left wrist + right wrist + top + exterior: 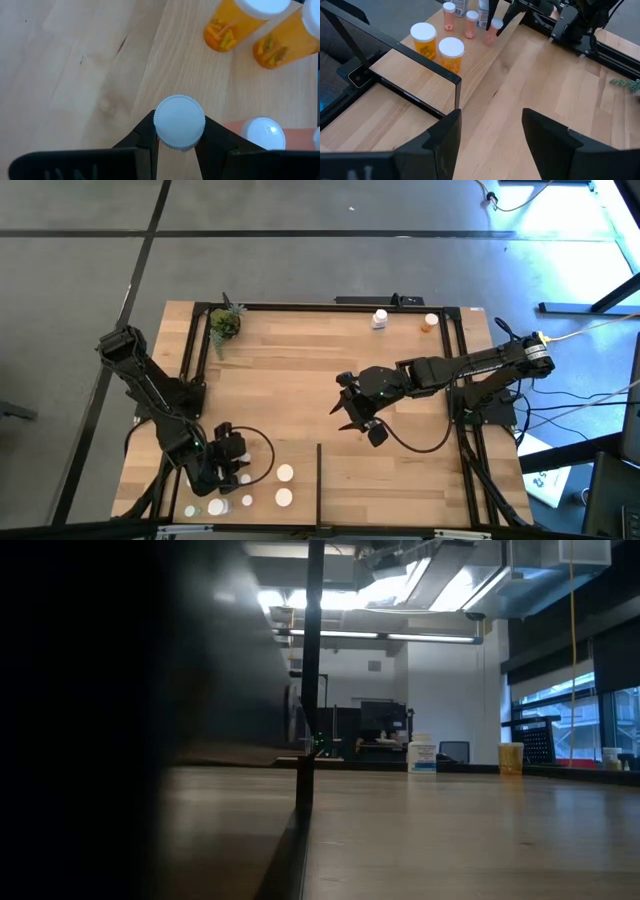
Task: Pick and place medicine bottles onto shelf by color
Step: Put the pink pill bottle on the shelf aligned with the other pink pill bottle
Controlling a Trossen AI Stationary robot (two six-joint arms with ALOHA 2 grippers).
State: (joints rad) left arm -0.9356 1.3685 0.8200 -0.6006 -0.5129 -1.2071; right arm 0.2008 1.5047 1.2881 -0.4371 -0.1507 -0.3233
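The left gripper (pixel 179 142) pinches a white-capped round bottle (pixel 179 121) on the light-wood shelf (pixel 300 370), while the right gripper (pixel 490 135) hovers spread.

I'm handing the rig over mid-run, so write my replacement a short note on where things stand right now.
Left gripper: jaws shut on a white-capped bottle, near the middle of the shelf's back edge.
Right gripper: jaws open, empty, over the bare table beyond the shelf's back right corner.
Bottles: a cluster sits front left, including two orange ones; a white bottle and an orange bottle remain at the table's back edge.
Left: place the held bottle, then collect the back two.
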